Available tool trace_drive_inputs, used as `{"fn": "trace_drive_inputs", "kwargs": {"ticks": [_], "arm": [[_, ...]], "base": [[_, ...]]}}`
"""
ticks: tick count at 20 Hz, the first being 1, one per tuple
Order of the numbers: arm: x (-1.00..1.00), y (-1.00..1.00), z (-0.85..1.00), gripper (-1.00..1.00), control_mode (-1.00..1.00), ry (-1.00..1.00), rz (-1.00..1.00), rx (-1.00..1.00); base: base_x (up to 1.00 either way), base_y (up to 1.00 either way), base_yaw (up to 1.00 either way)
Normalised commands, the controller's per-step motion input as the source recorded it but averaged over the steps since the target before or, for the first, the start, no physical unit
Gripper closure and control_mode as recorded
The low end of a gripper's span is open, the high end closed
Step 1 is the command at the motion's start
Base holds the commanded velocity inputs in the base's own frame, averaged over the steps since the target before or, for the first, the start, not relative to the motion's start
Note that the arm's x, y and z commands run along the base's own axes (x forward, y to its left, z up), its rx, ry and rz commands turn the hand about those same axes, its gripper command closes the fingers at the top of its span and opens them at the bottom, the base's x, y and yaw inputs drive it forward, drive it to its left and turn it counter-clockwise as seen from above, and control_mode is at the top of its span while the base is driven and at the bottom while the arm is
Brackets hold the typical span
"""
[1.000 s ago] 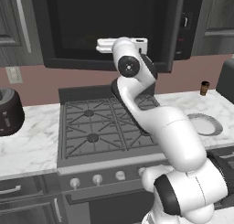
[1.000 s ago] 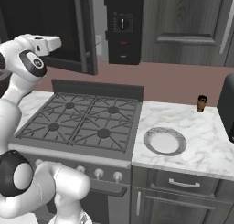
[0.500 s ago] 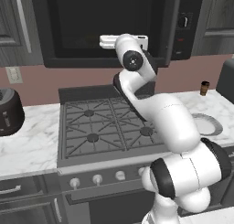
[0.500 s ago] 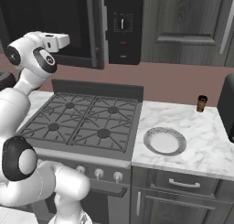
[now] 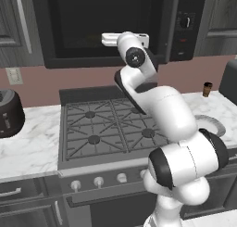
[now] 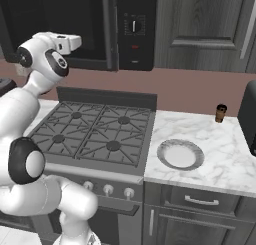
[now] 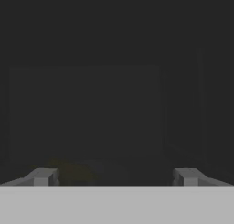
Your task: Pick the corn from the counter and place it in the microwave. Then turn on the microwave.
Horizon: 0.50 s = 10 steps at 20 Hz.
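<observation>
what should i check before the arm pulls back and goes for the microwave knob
1. Jaws open: ok, both fingertips stand wide apart with nothing clamped between them.
2. Corn released inside the microwave: cannot tell for sure, a faint yellowish shape lies low in the dark cavity.
3. Hand free for withdrawal: ok, the hand is outside, pushing on the front of the almost shut door.
4. Knob reachable: ok, panel unobstructed.
5. Counter items clear of the arm: ok, plate and brown bottle sit off to the side.

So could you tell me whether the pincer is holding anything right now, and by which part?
Nothing is held: the pincer stands open outside the dark microwave, with no object between its fingertips.
</observation>
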Motion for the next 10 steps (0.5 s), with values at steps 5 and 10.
{"fn": "trace_drive_inputs", "kwargs": {"ticks": [5, 10], "arm": [[0.28, -0.01, 0.00, -1.00, -1.00, 0.00, 0.00, 0.01], [0.27, 0.00, 0.00, -1.00, -1.00, 0.00, 0.00, 0.01]], "base": [[0.00, 0.00, 0.00], [0.00, 0.00, 0.00]]}}
